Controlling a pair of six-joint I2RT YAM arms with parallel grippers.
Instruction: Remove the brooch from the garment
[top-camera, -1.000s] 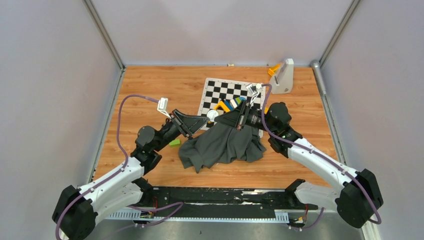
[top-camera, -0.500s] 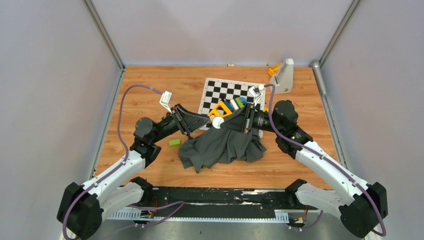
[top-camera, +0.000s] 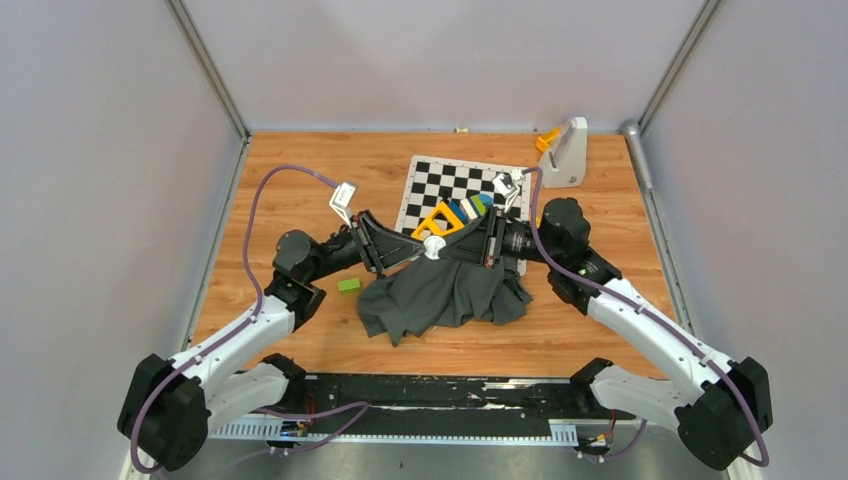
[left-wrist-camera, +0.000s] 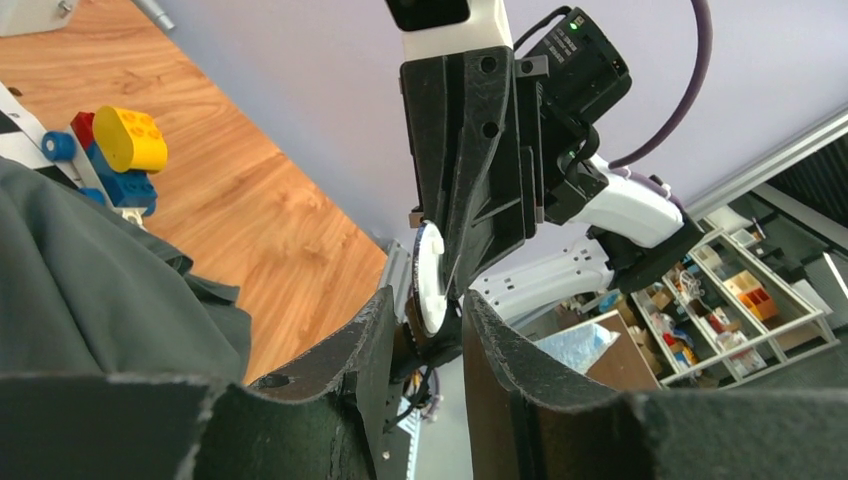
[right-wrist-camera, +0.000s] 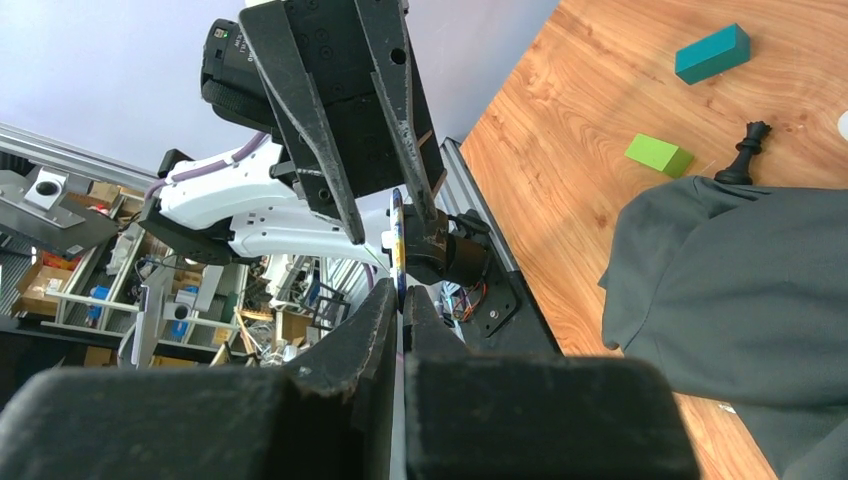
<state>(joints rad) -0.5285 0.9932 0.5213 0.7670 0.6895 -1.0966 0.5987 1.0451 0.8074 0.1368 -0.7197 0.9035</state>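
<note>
Both arms have swung a little since a moment ago. The left end effector (left-wrist-camera: 428, 305) has slid in closer, so its tips now meet the tips of the right end effector (right-wrist-camera: 400, 295) above the desk (top-camera: 320, 170). The little white round brooch (left-wrist-camera: 430, 278) has come along too and sits right where the two meet.

The right end effector is squeezed tight shut, and the thin edge of the brooch sticks out from between its fingers. It seems to hold the brooch still so the other one can work on it.

The left end effector is partly open. Its two fingers stand one on each side of the brooch with a small gap, so it is around the brooch and not yet pinching it. It looks ready to close and take hold.

The dark grey garment (top-camera: 450, 290) lies in a heap just under both end effectors. The cloth lies loose on the desk, well below the brooch. The brooch is no longer pinned to the cloth.

A green block (top-camera: 348, 285) lies on the desk off to the side of the left end effector, apart from the job.
</note>
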